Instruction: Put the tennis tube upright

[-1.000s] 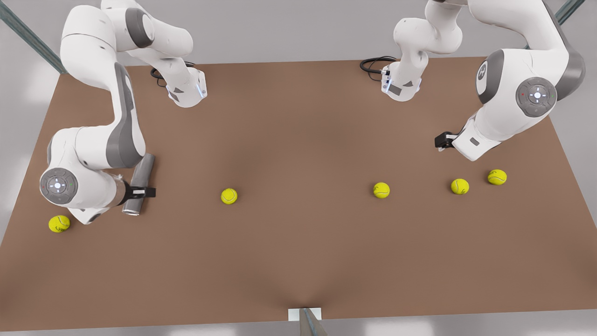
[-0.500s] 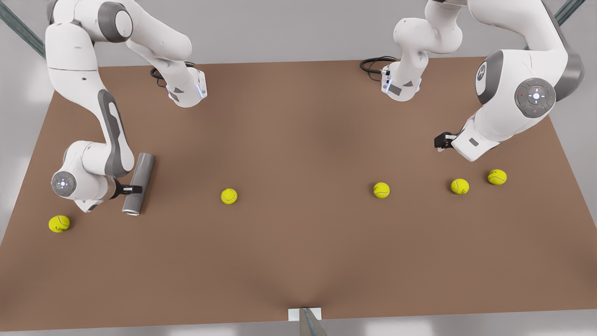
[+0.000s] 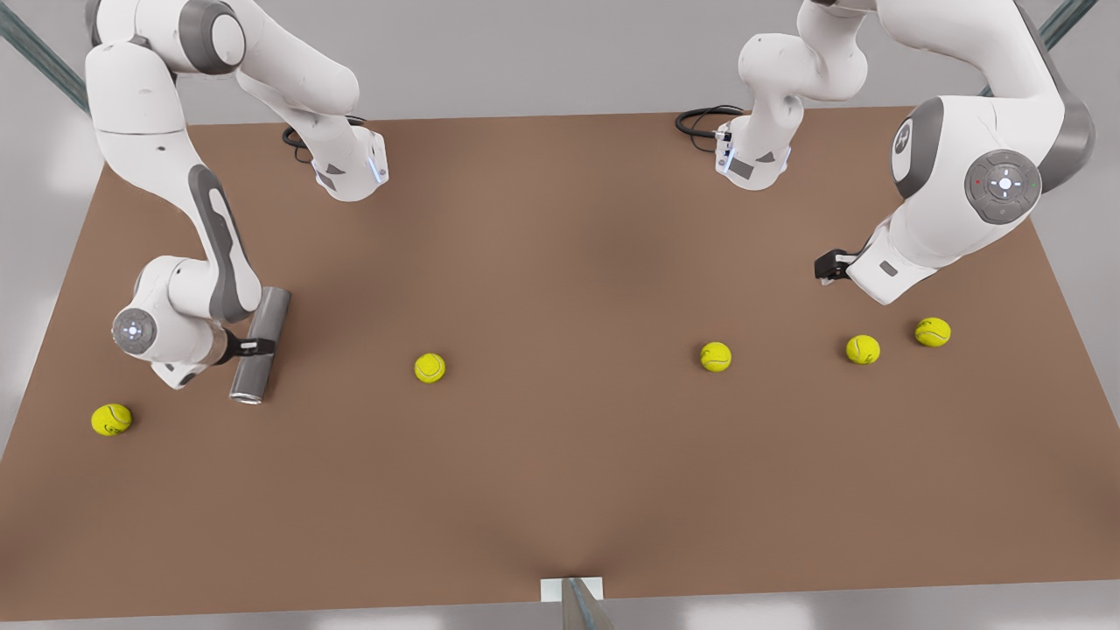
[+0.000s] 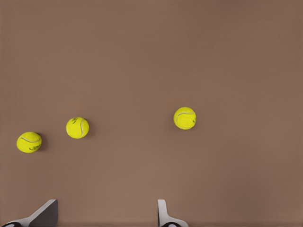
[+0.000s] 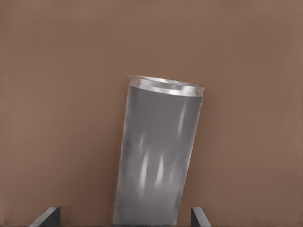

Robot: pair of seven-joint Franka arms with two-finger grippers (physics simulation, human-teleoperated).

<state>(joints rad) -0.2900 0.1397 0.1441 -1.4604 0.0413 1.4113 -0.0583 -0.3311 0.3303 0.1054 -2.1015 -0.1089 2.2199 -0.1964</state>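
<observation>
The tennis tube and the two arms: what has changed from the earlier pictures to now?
The right gripper came down from above the tennis tube and now straddles its middle, fingers open on either side, not closed. The tube stayed lying flat. The left gripper stayed waiting, open, and the tennis balls did not move.

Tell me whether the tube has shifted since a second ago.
No. The tube lies flat in the same spot relative to the nearest ball.
</observation>
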